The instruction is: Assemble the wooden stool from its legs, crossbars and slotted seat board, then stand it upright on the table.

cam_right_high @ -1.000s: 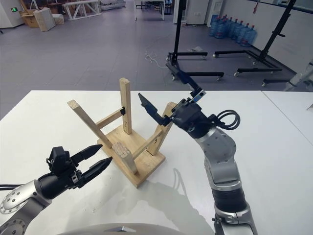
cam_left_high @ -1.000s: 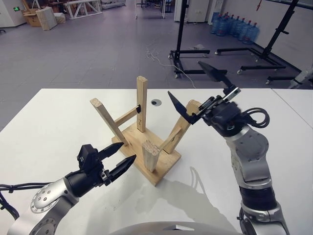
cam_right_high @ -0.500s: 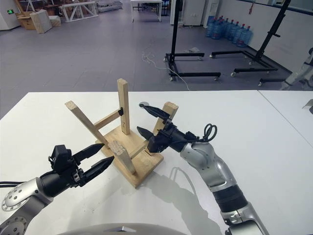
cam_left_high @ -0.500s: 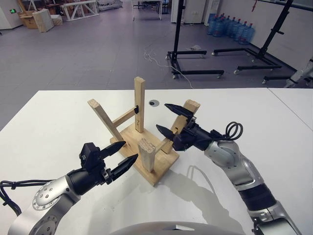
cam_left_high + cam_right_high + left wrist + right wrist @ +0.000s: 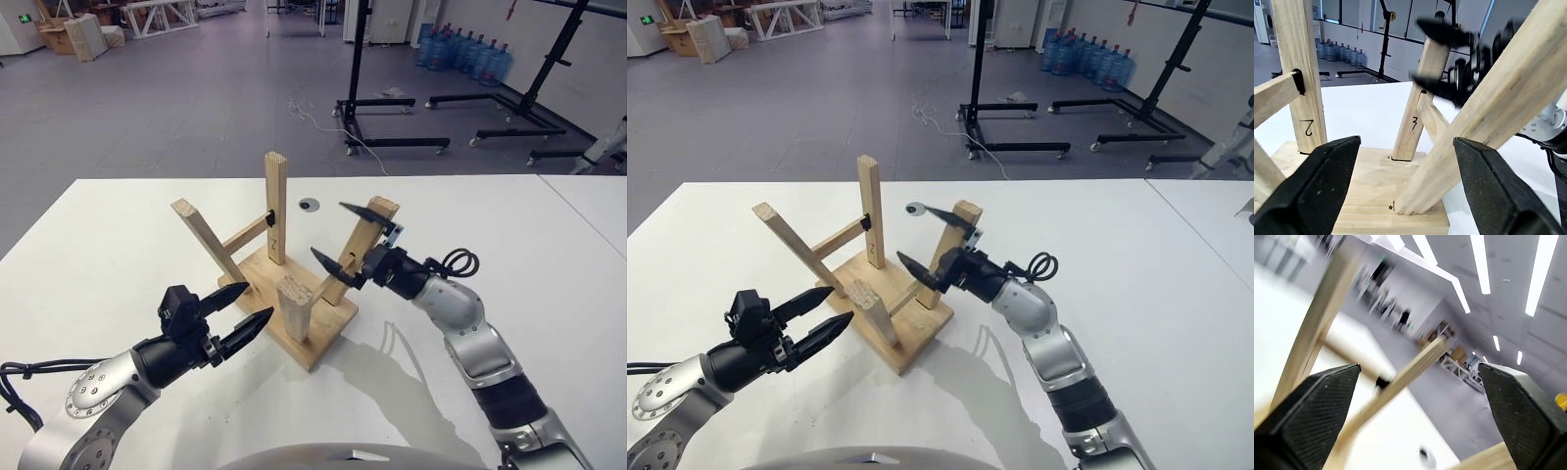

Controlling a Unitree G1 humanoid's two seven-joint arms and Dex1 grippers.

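Note:
The wooden stool lies upside down on the white table [image 5: 108, 245], its seat board [image 5: 328, 328] flat and its legs pointing up. A crossbar [image 5: 247, 233] joins the tilted back-left leg [image 5: 201, 240] to the upright leg [image 5: 277, 206]. My right gripper [image 5: 331, 231] is open, both fingers in front of the slanted right leg [image 5: 364, 243] near its top. My left gripper [image 5: 245, 311] is open, just left of the short front leg [image 5: 294, 308]. In the left wrist view, that leg [image 5: 1488, 107] slants between my fingers [image 5: 1317, 191] above the board [image 5: 1361, 181].
A small round grommet [image 5: 310, 205] sits in the table behind the stool. Black wheeled stands [image 5: 392, 98] and water bottles [image 5: 470, 54] are on the floor beyond the far edge. A second table [image 5: 598, 206] adjoins on the right.
My right arm has come down from above the stool and brought its open fingers in front of the right leg. The left arm has kept still.

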